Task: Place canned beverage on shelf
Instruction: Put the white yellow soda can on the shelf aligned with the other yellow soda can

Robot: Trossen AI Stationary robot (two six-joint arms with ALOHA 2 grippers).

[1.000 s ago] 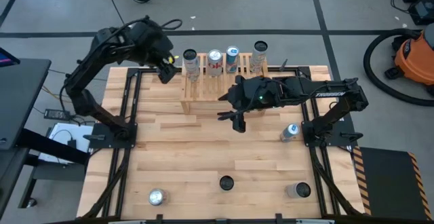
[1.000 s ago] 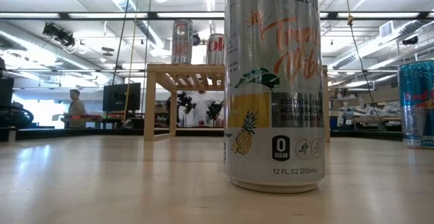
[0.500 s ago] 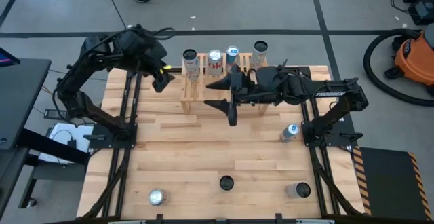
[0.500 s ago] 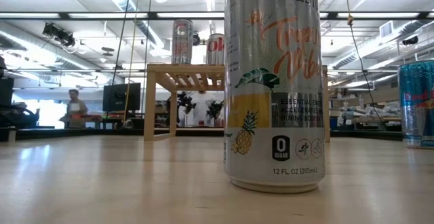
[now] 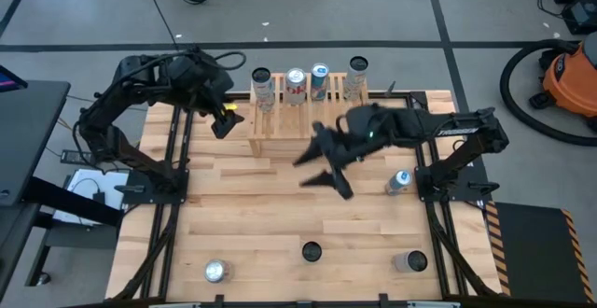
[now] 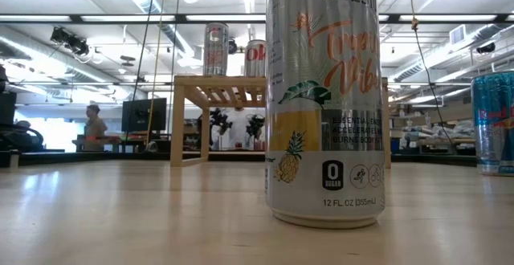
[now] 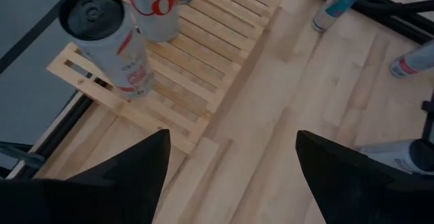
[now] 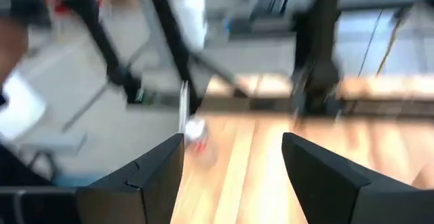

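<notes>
Wooden shelf (image 5: 303,112) at the table's far edge carries four upright cans (image 5: 296,85) — the right gripper (image 5: 322,170) hangs in front of it, fingers apart and empty; the left gripper (image 5: 222,121), also parted and empty, hovers beside the shelf's left end

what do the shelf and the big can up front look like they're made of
The shelf looks like unfinished light wood: pale, matte slats with visible grain. The big can looks like aluminium, judging by its shiny silver body with printed labelling and a rolled bottom rim, though the metal itself can't be confirmed by sight.
</notes>
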